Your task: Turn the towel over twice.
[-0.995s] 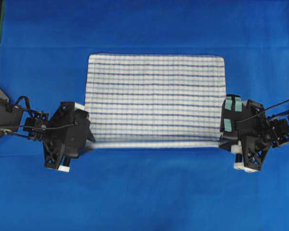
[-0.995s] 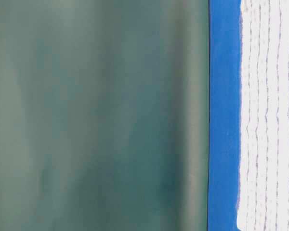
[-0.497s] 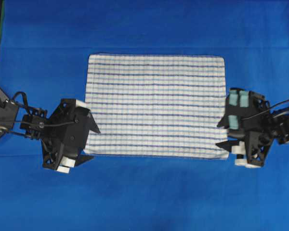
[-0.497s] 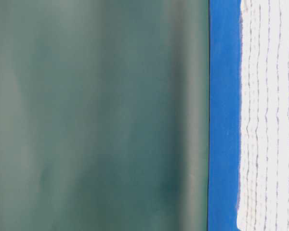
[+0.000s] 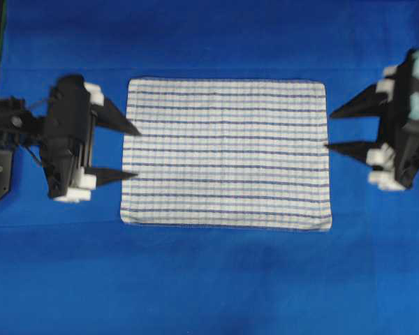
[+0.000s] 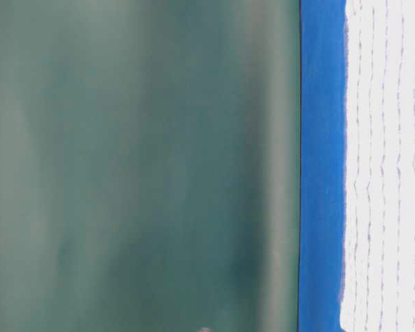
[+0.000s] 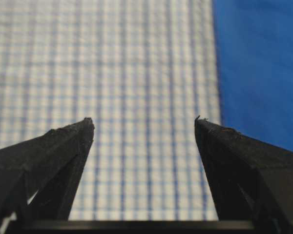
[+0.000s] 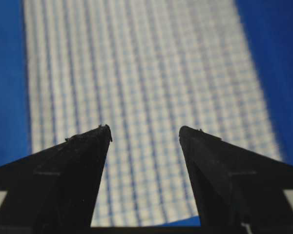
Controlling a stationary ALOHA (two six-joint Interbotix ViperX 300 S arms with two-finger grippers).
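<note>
left gripper (image 5: 134, 153) wide open, empty | right gripper (image 5: 329, 130) wide open, empty

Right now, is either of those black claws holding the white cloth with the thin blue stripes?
No: the white striped cloth lies flat on the blue covering, and the left claw and right claw stand open beside it.

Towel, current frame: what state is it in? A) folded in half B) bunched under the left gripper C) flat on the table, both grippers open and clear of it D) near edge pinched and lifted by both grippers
C: the towel lies spread flat, with the left gripper and right gripper open at its short edges, nothing between their fingers.
</note>
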